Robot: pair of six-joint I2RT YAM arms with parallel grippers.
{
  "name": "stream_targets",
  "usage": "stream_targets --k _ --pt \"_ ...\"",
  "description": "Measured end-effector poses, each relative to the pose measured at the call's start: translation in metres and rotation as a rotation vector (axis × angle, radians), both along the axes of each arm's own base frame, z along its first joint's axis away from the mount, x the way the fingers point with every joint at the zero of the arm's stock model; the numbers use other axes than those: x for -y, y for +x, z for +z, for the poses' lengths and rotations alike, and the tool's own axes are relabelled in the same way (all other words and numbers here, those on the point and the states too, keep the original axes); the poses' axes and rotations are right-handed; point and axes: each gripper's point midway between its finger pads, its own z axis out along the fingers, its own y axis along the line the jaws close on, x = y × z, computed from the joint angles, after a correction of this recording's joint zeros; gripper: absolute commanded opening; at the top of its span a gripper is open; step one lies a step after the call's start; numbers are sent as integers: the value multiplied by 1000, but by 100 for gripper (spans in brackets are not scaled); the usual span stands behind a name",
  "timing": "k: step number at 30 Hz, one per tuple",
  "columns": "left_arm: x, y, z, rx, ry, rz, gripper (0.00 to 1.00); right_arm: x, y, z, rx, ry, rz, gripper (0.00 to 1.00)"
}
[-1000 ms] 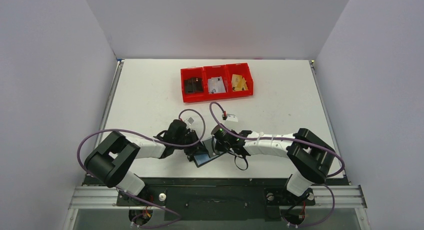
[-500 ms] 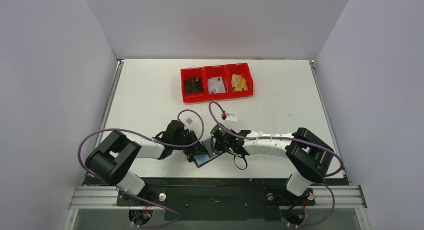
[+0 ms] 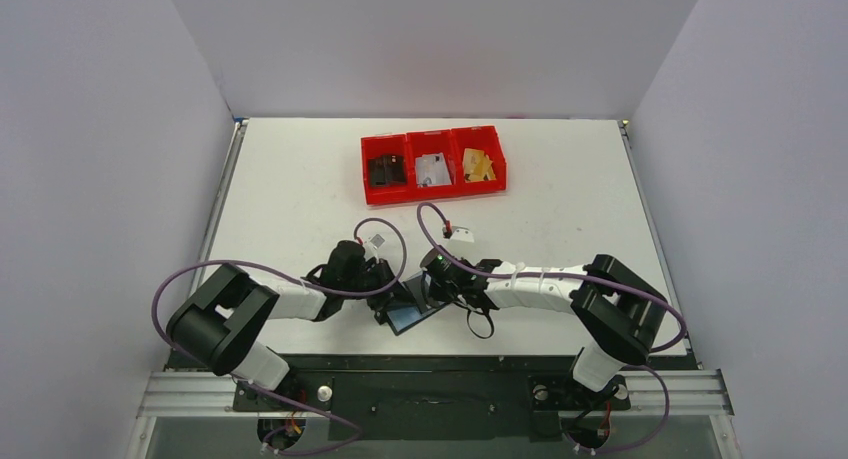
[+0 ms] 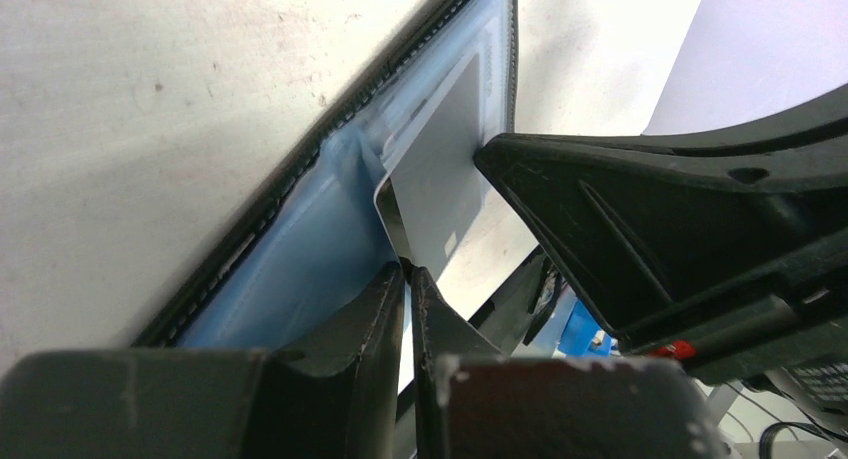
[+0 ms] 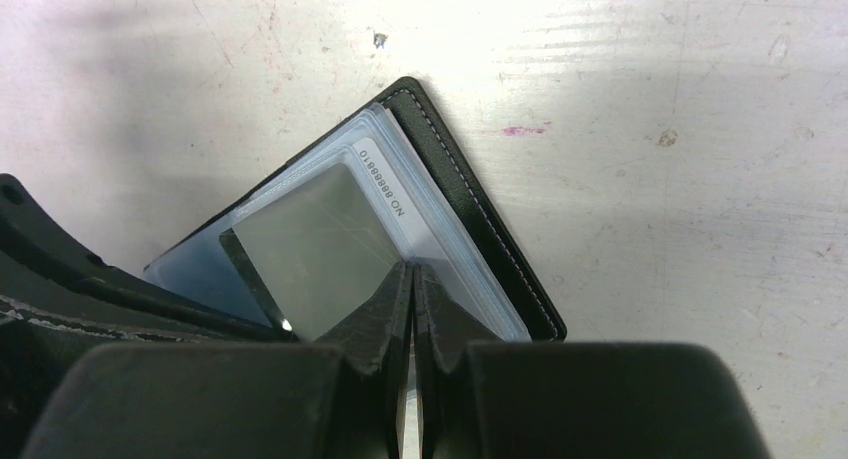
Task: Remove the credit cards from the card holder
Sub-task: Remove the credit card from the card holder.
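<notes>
The card holder [image 3: 408, 315] lies open near the table's front edge, its black stitched edge [image 5: 478, 207] and bluish clear sleeve [image 4: 290, 269] showing. A white-grey credit card [image 4: 440, 179] sticks partway out of the sleeve; it also shows in the right wrist view [image 5: 310, 247]. My left gripper [image 4: 408, 267] is shut on that card's corner, at the holder's left side [image 3: 385, 284]. My right gripper [image 5: 412, 269] is shut, its tips resting on the sleeve beside a numbered white card [image 5: 385, 179]. It stands over the holder's right part.
A red bin [image 3: 434, 163] with three compartments stands at the back: black items on the left, white-grey cards in the middle, gold cards on the right. The right gripper's black body [image 4: 680, 229] fills the right of the left wrist view. The table's front edge is close in front of the holder.
My left gripper has shifted very slightly upward. The card holder and the right arm have hardly moved.
</notes>
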Motion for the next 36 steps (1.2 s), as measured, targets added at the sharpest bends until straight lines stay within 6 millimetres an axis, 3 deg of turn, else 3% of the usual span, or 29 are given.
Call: stream_targets --k 1,8,19,36 --pt "1 0 5 16 -14 -5 7 0 1 0 3 0 -1 0" --pt "2 -2 -2 -8 -18 -13 0 0 1 0 5 -1 -4 0" --pt "0 -2 -3 -15 -12 -7 0 0 2 0 5 0 -7 0" --pt "-24 -6 -7 -13 93 3 0 0 6 -1 7 32 -29 0"
